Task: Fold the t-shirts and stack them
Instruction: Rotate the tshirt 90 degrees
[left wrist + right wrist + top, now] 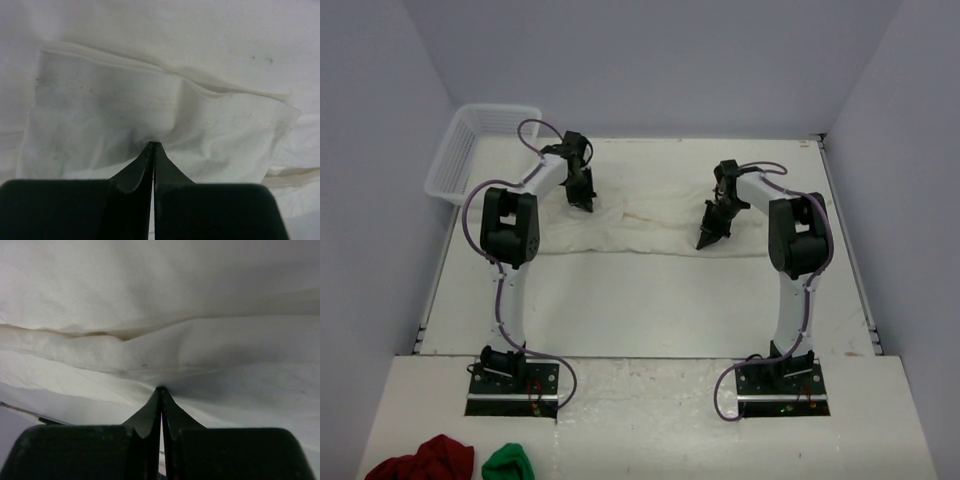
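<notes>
Now, left gripper (152,147) pinched shut on the t-shirt (650,228), fabric bunching right at its tips; right gripper (161,389) clamped on it too, cloth spread ahead of both

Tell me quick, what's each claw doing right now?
Left claw: closed, pinching the off-white t-shirt.
Right claw: closed, also pinching t-shirt fabric.
</notes>
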Controlling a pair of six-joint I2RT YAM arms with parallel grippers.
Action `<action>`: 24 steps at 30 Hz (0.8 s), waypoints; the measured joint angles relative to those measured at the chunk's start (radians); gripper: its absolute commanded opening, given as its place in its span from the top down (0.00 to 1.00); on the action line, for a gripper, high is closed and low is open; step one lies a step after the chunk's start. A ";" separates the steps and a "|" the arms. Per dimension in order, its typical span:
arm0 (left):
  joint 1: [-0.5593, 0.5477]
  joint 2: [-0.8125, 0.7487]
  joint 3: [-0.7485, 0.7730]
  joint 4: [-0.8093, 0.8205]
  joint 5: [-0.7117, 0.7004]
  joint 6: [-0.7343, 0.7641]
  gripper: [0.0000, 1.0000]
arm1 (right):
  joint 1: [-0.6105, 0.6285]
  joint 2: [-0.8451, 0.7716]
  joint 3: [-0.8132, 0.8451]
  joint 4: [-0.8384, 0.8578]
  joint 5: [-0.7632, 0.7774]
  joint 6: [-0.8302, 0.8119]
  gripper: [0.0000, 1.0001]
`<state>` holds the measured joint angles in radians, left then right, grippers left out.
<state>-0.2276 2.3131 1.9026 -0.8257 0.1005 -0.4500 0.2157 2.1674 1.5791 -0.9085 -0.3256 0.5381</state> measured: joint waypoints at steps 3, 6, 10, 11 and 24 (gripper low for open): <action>0.005 0.003 0.006 -0.007 0.000 0.010 0.99 | 0.009 -0.045 -0.078 0.046 -0.014 0.017 1.00; 0.011 0.036 0.061 -0.041 0.006 0.026 0.99 | 0.020 -0.091 -0.158 0.091 -0.026 0.032 1.00; 0.018 0.085 0.144 -0.079 0.020 0.047 0.98 | 0.040 -0.159 -0.266 0.158 -0.035 0.053 1.00; 0.018 0.095 0.161 -0.087 0.026 0.051 0.97 | 0.047 -0.171 -0.286 0.167 -0.035 0.056 1.00; 0.024 0.163 0.270 -0.110 0.092 0.096 0.95 | 0.195 -0.266 -0.480 0.327 -0.114 0.138 1.00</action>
<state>-0.2039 2.4756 2.1731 -0.9360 0.1925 -0.3538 0.4103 1.9011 1.0996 -0.5816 -0.4397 0.6762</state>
